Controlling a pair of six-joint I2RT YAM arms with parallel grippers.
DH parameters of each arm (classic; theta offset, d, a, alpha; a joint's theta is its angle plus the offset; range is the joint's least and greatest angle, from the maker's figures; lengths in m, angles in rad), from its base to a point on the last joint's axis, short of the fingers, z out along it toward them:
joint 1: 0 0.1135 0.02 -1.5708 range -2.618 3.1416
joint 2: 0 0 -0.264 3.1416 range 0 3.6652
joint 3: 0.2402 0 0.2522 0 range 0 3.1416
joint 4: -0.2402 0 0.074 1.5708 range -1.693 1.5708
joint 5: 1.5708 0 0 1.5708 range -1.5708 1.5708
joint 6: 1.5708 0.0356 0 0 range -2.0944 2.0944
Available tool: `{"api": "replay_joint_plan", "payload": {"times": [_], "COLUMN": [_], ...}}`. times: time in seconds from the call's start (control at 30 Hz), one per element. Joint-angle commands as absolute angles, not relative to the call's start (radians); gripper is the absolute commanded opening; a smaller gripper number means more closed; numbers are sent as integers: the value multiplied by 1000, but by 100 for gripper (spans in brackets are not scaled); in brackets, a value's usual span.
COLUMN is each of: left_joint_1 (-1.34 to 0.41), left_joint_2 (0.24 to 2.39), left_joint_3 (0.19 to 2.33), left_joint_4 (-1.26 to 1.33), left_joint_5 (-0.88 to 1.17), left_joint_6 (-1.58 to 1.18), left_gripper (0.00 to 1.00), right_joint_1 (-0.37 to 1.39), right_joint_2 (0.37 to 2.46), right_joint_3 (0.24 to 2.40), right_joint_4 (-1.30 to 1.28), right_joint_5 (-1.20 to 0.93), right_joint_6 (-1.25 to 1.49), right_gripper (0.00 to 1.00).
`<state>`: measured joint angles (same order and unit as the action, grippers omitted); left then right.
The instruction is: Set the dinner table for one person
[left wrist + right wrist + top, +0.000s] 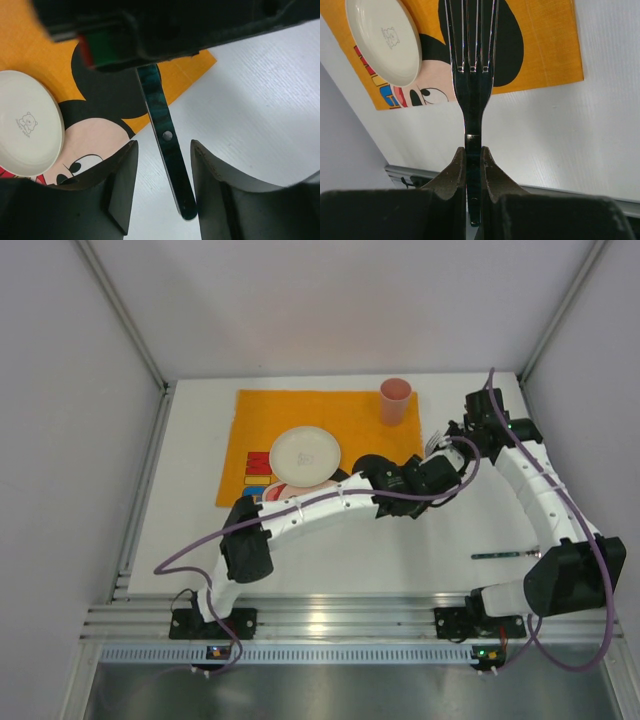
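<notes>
Top external: a white matte bench [400, 560] fills the frame's middle, with grey wall panels [330, 300] on three sides, a silver rail [330, 618] at the lower edge and an orange placemat [300, 410] upper centre. Right pincer [473, 152] clamped on fork [472, 95]. Left pincer [164, 146] apart, straddling its handle without contact.

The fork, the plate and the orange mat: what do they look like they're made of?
Fork: mirror-bright tines, probably polished steel; its handle is glossy dark green with a rivet, perhaps plastic. Plate: cream, smooth, soft sheen; ceramic or melamine, hard to tell. Mat: matte orange, printed cartoon, faint weave, likely cloth.
</notes>
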<state>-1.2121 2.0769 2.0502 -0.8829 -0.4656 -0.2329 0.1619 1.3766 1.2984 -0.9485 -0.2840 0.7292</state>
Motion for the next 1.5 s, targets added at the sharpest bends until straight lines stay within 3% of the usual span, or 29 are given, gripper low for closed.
{"api": "replay_joint_plan", "payload": {"times": [0.0, 0.17, 0.2, 0.23, 0.43, 0.47, 0.5, 0.57, 0.6, 0.83, 1.03, 1.23, 1.47], "left_joint_1": [-1216, -1230, -1235, -1236, -1247, -1246, -1243, -1218, -1204, -857, -513, -212, -83], "left_joint_2": [2095, 2143, 2149, 2167, 2168, 2160, 2154, 2129, 2117, 1834, 1717, 1764, 1887], "left_joint_3": [2048, 2092, 2101, 2121, 2108, 2099, 2091, 2059, 2037, 1682, 1547, 1477, 1531], "left_joint_4": [-844, -842, -847, -853, -870, -865, -862, -865, -864, -744, -671, -558, -600], "left_joint_5": [-548, -600, -616, -624, -658, -657, -655, -646, -646, -477, -254, -17, 254], "left_joint_6": [-175, -152, -141, -138, -149, -152, -164, -175, -186, -265, -276, -259, -196], "left_gripper": [51, 26, 13, 7, 0, 0, 0, 0, 0, 0, 0, 0, 0], "right_joint_1": [183, 190, 196, 201, 221, 221, 219, 219, 221, 207, 190, 184, 166], "right_joint_2": [1353, 1356, 1358, 1358, 1374, 1379, 1384, 1399, 1404, 1379, 1324, 1276, 1229], "right_joint_3": [1321, 1290, 1279, 1273, 1264, 1273, 1281, 1299, 1328, 1497, 1500, 1378, 1284], "right_joint_4": [-928, -928, -928, -927, -922, -922, -922, -926, -936, -1078, -1124, -1120, -1118], "right_joint_5": [-345, -390, -394, -397, -417, -422, -426, -436, -434, -283, -265, -302, -295], "right_joint_6": [749, 749, 749, 747, 735, 723, 715, 684, 672, 586, 571, 565, 548], "right_gripper": [0, 0, 0, 0, 1, 10, 40, 68, 99, 100, 100, 100, 100]}}
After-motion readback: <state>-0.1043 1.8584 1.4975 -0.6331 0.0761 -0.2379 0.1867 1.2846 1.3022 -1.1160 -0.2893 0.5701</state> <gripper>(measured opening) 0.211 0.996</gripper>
